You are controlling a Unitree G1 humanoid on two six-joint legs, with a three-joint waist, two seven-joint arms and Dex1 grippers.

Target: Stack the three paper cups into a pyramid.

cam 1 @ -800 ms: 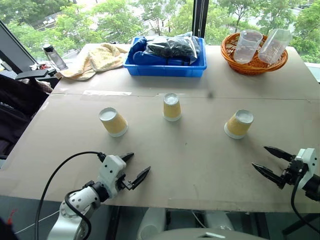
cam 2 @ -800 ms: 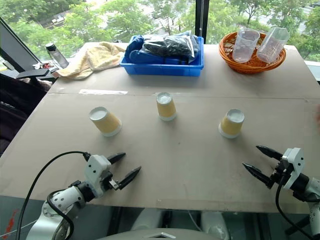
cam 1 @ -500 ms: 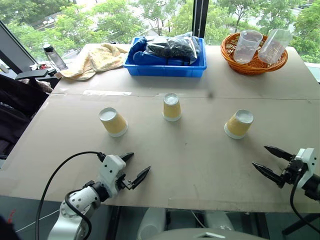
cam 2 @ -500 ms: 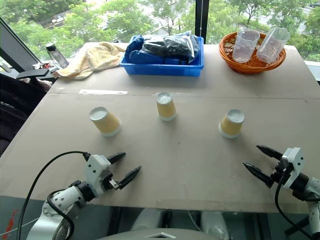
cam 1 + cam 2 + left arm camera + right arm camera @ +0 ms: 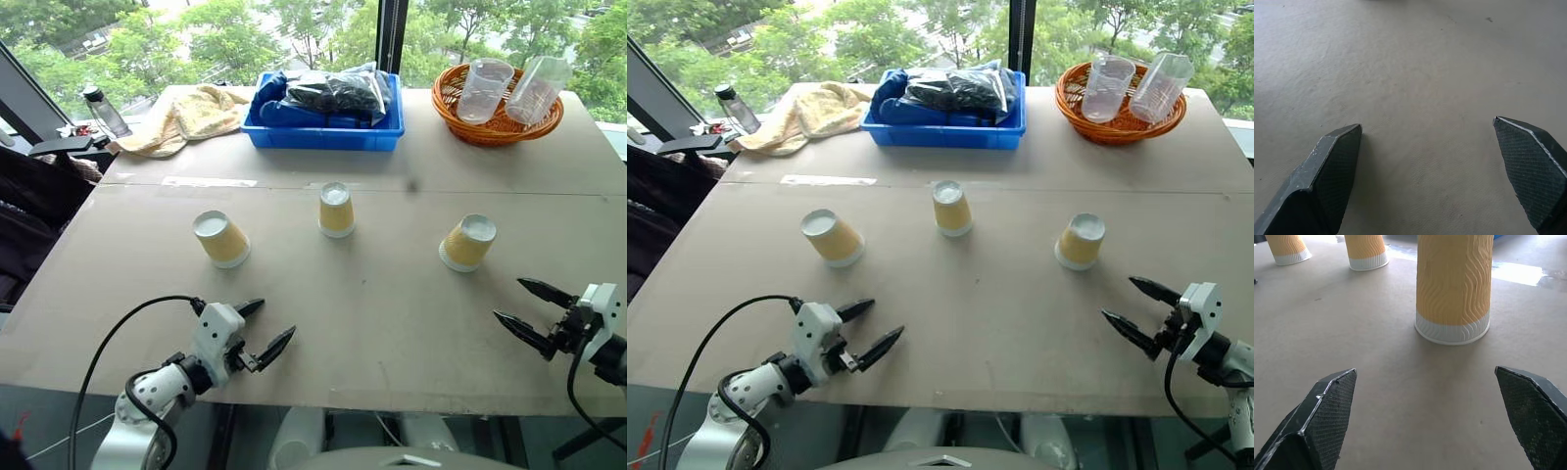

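Cups' look: three small tapered paper cups, alike, with wavy mustard-yellow sides and white bands; all stand upside down on the counter [image 5: 392, 323], white bases up, none stacked.
Left cup [image 5: 221, 239]: on the left part of the counter, leaning slightly, well apart from the others.
Middle cup [image 5: 336, 210]: upright, a little farther back than the other two, in front of the blue bin [image 5: 324, 132].
Right cup [image 5: 467, 243]: on the right part of the counter, leaning slightly.
Left hand [image 5: 268, 326]: near the front edge of the counter, its two black fingers spread apart and holding nothing; the left cup is well ahead of it, and bare counter lies between the fingertips in the left wrist view.
Right hand [image 5: 525, 307]: near the front right edge, fingers wide apart, empty; the right cup stands just ahead of it and to its left, not touching, and it looms close in the right wrist view with the other two cups far behind.
Back of counter: a bottle [image 5: 103, 109] and a yellow cloth [image 5: 191, 113] at the left, the blue bin with dark bags in the middle, an orange basket [image 5: 495, 125] with two clear plastic cups at the right.
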